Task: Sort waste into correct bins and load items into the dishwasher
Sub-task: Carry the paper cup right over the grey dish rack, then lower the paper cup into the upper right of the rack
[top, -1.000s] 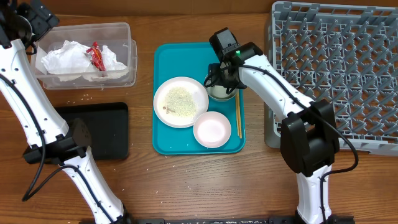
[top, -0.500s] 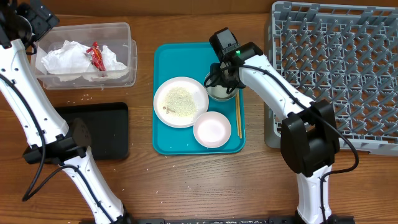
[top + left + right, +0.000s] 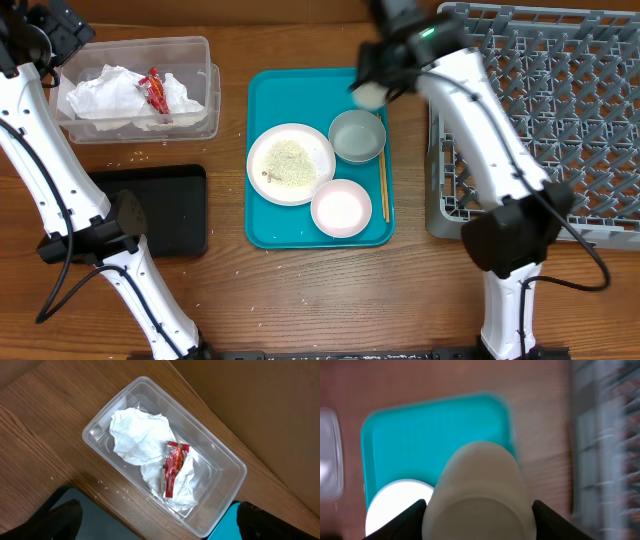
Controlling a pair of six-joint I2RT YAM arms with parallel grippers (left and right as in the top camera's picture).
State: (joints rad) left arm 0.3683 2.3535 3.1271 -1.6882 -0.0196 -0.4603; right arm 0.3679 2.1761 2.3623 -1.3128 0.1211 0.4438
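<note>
Now we are holding the small white cup (image 3: 479,495) in the right end effector (image 3: 372,90), its jaws clamping the cup's sides above the 1 o'clock corner of the teal plastic tray (image 3: 290,85). The large grey pegged dish rack (image 3: 540,110) is lying at 3 o'clock from the cup, just beside it, so the right arm is the nearer one, and it is stretching far forward along the rack's left edge. Blur is hiding the cup's axis. The left end effector (image 3: 160,522) is hovering wide open over the clear plastic tub (image 3: 225,460).
</note>
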